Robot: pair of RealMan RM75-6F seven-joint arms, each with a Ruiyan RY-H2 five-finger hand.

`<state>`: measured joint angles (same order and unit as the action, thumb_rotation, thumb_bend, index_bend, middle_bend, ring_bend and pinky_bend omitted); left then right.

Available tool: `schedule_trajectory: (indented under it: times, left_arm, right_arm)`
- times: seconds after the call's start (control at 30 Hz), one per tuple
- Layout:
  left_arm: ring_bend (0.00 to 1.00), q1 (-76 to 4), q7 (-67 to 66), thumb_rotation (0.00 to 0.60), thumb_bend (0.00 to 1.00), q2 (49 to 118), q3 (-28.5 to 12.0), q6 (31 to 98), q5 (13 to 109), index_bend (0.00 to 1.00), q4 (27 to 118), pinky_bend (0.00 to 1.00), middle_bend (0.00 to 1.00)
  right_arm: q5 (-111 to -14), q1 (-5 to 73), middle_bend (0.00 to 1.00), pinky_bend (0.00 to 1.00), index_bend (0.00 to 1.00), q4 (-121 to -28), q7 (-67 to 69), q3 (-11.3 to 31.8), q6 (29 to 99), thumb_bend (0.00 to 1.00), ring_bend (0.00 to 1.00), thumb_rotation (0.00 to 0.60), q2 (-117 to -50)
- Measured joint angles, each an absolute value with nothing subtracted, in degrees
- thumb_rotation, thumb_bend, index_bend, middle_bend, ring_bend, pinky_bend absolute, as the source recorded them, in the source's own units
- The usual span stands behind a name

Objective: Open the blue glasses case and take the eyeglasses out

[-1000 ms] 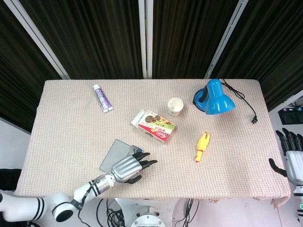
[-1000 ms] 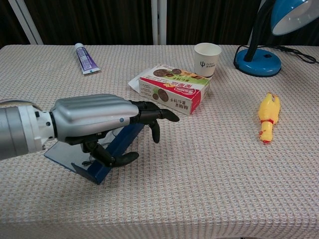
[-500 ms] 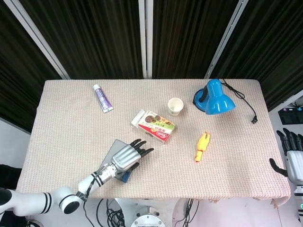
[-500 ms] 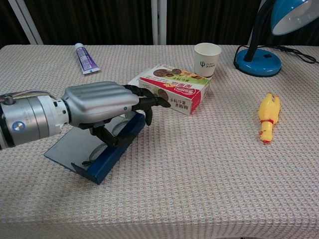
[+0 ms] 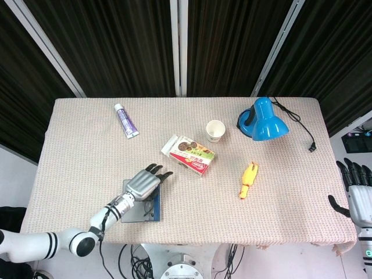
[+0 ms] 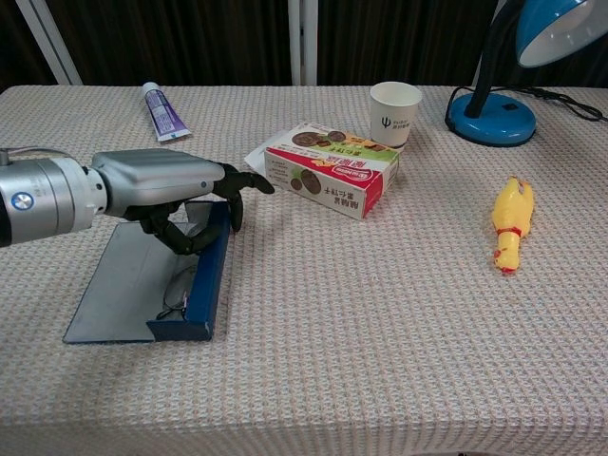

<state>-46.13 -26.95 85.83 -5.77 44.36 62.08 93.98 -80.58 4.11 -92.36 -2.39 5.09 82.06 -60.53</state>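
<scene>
Blue glasses case (image 6: 190, 294): lay open near the desk's (image 5: 279, 192) front-left edge. Eyeglasses (image 6: 177, 293): inside, not yet removed. Left hand (image 6: 157, 185): gripped the case's blue side wall between thumb and fingers. Right hand (image 5: 360, 195): off-desk, fingers apart, empty.

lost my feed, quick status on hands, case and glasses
Left hand gripping open blue glasses case by its side wall. Eyeglasses inside case. Right hand open, off table edge. Nothing blocking.
</scene>
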Motion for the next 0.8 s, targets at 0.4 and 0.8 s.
schedule_trajectory:
  times: [0.4, 0.8]
  left_arm:
    - [0.02, -49.3, -34.9, 0.6, 0.63, 82.2, -4.2, 46.0, 48.4, 0.08, 97.5, 0.07, 0.34]
    - [0.09, -52.9, -39.6, 0.6, 0.63, 79.0, -1.7, 50.4, 39.7, 0.08, 102.6, 0.07, 0.46]
  right_arm:
    - [-80.4, 4.2, 0.0, 0.0, 0.0, -92.9, -3.4, 5.1, 82.1, 0.24, 0.0, 0.6, -60.7]
    - [-80.4, 4.2, 0.0, 0.0, 0.0, -93.3, -4.1, 5.0, 82.1, 0.24, 0.0, 0.6, -60.7]
